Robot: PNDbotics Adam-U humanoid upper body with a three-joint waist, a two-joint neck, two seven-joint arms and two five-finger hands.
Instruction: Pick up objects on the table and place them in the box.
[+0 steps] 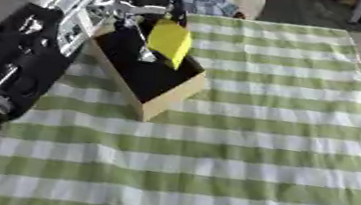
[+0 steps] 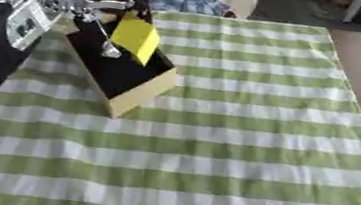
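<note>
Yellow block hangs tilted just above the open box, pinched by the left hand, so it's not dropped in yet; no other loose objs visible on the striped cloth, prob near the end of the task. Left arm reaches in from the left side w/ hand over the box's far end. Right hand not in view.

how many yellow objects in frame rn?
1: a yellow block-shaped object, held by the left hand over the wooden box with a dark interior. More may be hidden inside the box.
</note>
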